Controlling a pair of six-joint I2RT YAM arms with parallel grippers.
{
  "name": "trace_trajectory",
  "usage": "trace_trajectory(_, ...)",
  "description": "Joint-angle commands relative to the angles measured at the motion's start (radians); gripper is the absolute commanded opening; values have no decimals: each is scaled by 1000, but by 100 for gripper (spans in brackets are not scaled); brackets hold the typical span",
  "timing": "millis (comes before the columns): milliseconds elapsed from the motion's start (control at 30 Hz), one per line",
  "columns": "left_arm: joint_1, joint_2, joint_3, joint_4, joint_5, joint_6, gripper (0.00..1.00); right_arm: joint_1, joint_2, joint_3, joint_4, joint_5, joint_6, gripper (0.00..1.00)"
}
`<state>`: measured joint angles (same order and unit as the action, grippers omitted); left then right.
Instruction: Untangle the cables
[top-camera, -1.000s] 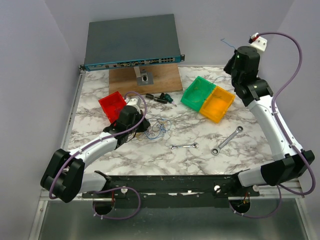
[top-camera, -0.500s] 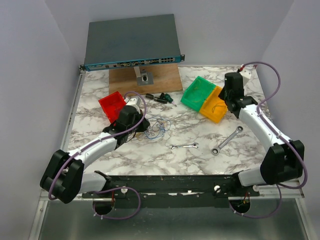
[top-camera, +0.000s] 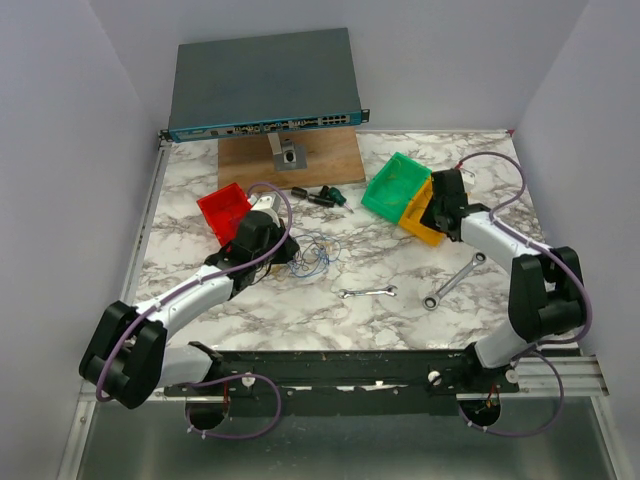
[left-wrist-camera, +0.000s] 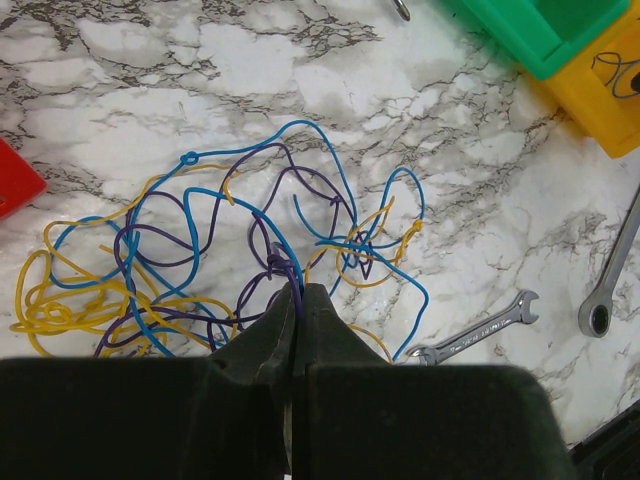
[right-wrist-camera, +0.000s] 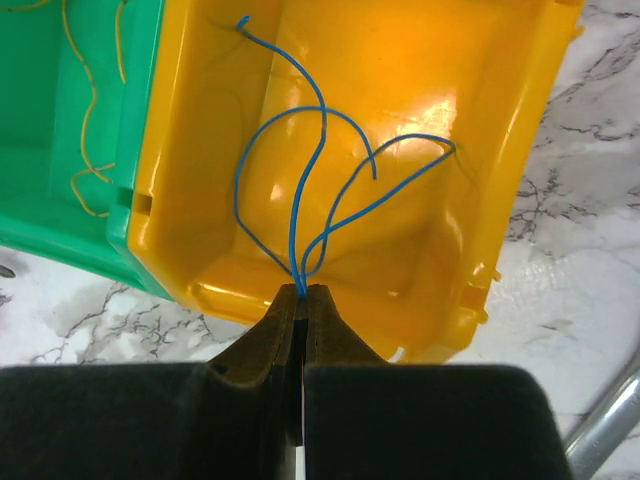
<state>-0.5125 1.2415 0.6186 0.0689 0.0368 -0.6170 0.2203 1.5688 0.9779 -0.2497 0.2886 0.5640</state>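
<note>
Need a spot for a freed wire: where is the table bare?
Bare marble: the near-edge strip by the combination wrench and ratchet wrench; the far-left corner beside the red bin. Crowded: the wire tangle at the left gripper, and around the green bin and yellow bin.

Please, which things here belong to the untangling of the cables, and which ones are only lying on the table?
Belong to the job: tangle of cables, pinched by the shut left gripper; blue cable, held by the shut right gripper at the yellow bin; green bin, probably.

Only lying about: small wrench, ratchet wrench, red bin, network switch, wooden board.
</note>
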Motion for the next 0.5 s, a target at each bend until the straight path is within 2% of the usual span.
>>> trace_trajectory(0,-1,-31,-3,-1,-29,14,0,-37,41,61,0,-71,36,1)
trace_trajectory(167,-1,-30,-4,5,-26,11,0,-79,132,147,-93,-16,136,1)
trace_trajectory(333,-1,-37,-8,14,-19,15,0,-79,249,263,-143,-29,120,2)
trace_trajectory(367,-3,-39,-10,15,-16,17,0,-79,254,271,-144,-21,116,5)
trace_trajectory(467,-7,-37,-13,26,-4,23,0,-79,211,274,-147,-19,80,33)
